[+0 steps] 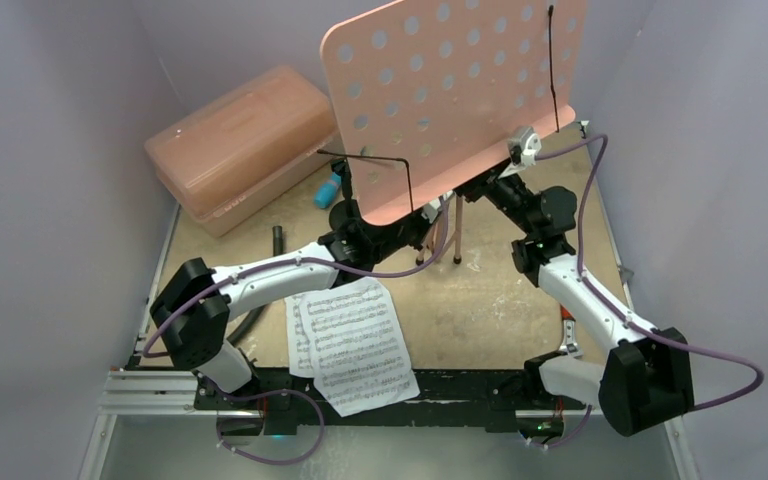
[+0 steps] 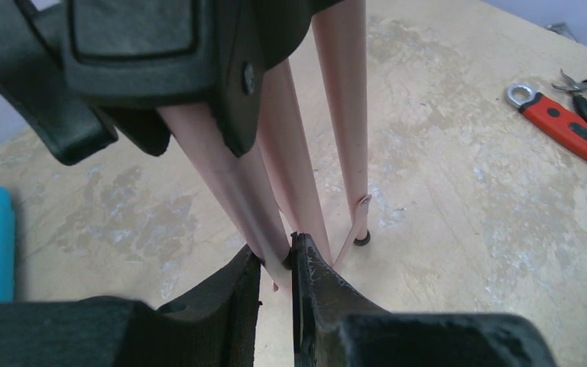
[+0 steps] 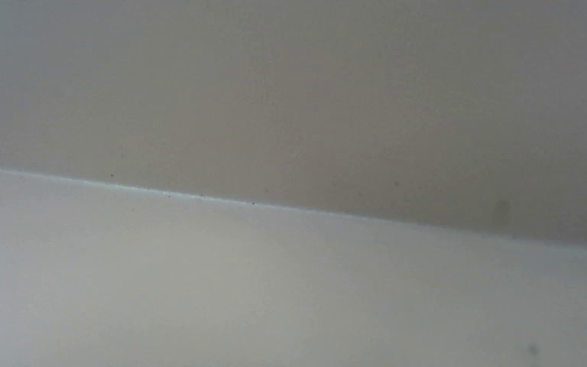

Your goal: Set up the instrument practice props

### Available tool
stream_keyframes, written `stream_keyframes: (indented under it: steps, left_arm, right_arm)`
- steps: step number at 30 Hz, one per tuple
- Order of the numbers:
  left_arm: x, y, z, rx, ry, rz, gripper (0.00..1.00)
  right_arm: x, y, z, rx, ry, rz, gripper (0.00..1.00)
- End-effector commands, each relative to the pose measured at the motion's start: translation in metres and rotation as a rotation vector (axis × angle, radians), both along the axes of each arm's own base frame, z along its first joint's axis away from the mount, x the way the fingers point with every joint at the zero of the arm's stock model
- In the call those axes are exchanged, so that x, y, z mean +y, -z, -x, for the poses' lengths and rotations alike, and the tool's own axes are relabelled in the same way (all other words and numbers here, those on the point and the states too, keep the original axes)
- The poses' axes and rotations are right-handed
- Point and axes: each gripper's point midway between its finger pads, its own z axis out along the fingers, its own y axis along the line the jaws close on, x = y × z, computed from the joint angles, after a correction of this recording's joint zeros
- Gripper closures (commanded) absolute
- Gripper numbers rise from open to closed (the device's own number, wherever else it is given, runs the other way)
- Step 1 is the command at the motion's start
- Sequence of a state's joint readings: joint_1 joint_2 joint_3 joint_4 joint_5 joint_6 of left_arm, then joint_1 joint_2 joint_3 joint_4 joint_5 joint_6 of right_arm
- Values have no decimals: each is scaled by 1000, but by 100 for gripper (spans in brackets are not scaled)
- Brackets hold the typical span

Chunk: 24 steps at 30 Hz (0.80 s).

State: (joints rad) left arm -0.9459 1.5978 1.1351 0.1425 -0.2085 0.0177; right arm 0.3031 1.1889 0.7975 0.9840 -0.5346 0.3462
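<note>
Standing up the pink music stand point(image 1: 450, 90), propped mid-surface: left fingers point(image 2: 321, 298) pinch one tripod leg point(image 2: 237, 191); the right arm point(image 1: 570, 280) hides its fingers behind the desk, grip untellable; next, I judge, splay the legs until steady.

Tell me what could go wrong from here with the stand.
1. The left pincer pinches one thin leg only at its very tips; it may slip and the music stand could tip.
2. The legs look barely spread, so releasing now could topple it toward the cyan bottle.
</note>
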Motion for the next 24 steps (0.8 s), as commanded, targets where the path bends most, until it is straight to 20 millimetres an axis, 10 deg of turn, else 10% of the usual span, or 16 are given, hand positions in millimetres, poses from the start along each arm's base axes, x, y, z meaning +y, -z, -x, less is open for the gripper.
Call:
stream_keyframes:
  steps: [1,8,17,24]
  left_arm:
    - [91,106,0,162,-160,-431,100]
    - [63,85,15,138,-41,-205,99]
    - [62,61,26,112,-40,-28,52]
    - [45,50,29,124,20,50,49]
  right_arm:
    - [-38,-152,113,-533,-22,-230,100]
    - [-41,-147,114,-508,-8,-237,100]
    - [-45,-149,113,-499,10,-258,100]
    - [-44,-148,113,-499,2,-257,100]
